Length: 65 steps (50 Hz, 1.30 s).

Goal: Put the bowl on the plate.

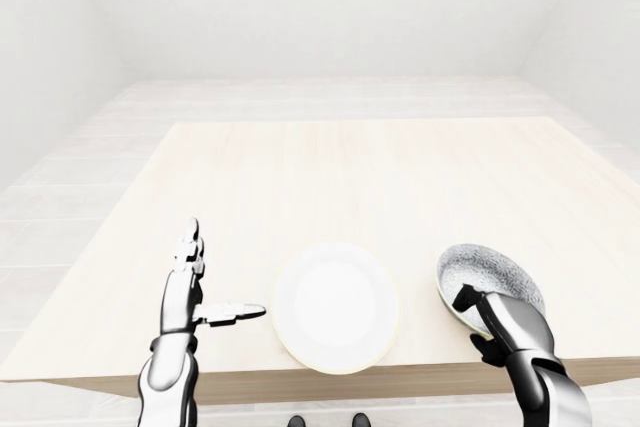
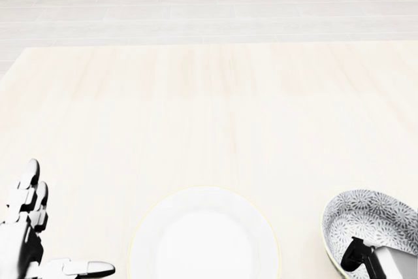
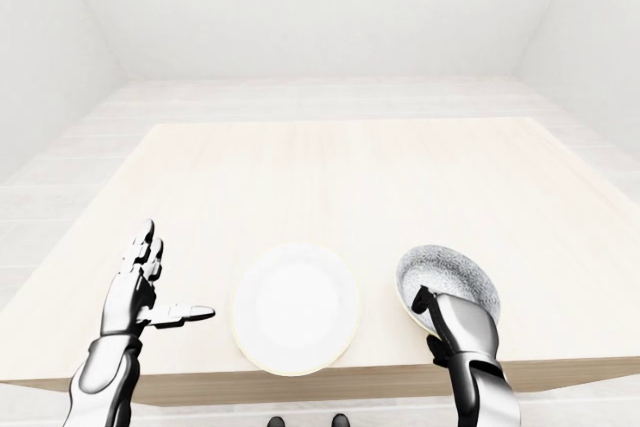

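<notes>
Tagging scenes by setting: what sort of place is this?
Likely a bare simulated dining room, though little confirms it: a light wooden table set with a white plate and a patterned bowl, on a pale tiled floor with blank white walls.

Left hand (image 1: 184, 292) held upright, right hand (image 1: 497, 317) clamped on a rim.
The left hand stands upright, fingers (image 1: 189, 247) straight and close together, thumb (image 1: 235, 312) stuck out flat toward the right hand. The right hand curls tight over the nearest edge of the bowl (image 1: 495, 269), dark thumb hooked inside it, forearm rising from the bottom of the left-eye view.
</notes>
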### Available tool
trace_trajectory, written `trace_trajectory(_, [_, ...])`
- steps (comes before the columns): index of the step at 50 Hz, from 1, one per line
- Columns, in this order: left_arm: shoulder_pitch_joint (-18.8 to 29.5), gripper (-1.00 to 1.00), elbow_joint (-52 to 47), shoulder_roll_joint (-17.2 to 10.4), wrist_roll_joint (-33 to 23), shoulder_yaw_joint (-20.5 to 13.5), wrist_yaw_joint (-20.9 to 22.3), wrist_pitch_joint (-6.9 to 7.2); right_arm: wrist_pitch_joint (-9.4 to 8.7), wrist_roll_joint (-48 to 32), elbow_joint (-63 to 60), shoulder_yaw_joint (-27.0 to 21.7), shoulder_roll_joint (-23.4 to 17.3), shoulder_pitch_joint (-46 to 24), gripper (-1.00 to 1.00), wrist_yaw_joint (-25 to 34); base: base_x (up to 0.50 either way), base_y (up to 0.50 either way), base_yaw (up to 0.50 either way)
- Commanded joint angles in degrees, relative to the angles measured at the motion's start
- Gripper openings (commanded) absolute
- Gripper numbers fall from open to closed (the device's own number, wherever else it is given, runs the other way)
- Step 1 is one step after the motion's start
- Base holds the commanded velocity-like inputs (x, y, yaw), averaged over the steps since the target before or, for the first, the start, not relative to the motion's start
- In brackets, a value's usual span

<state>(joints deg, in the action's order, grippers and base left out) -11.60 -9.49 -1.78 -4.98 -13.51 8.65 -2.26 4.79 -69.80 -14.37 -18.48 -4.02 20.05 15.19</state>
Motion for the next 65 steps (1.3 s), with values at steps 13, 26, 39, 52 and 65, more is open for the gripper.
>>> trace_trajectory(13, [1.0, 1.0, 0.5, -0.3, 0.2, 0.6, -0.4, 0.29, -0.96, 0.6, -1.4, 0.3, 0.0, -0.8, -0.53, 2.7, 0.0, 0.0, 0.0])
trace_trajectory(26, [0.5, 1.0, 1.7, -0.4, 0.1, 0.7, -0.4, -0.99, -0.54, 0.2, -1.8, 0.8, 0.1, -0.4, -0.63, 1.2, 0.0, 0.0, 0.0])
trace_trajectory(39, [0.4, 1.0, 2.0, -0.4, -0.4, 0.8, -0.6, -1.26, 0.21, -2.2, -3.0, 2.2, -0.4, -1.1, -0.71, -1.5, 0.0, 0.0, 0.0])
trace_trajectory(52, [0.6, 1.0, 2.4, -0.5, -0.7, 1.1, -0.9, -1.39, 0.21, -4.8, -4.9, 3.4, -1.4, -1.8, -0.77, -4.5, 0.0, 0.0, 0.0])
trace_trajectory(65, [0.9, 1.0, 2.7, -0.5, -0.9, 1.2, -1.0, -1.35, 0.21, -7.3, -7.4, 4.2, -1.0, -2.0, -0.81, -6.2, 0.0, 0.0, 0.0])
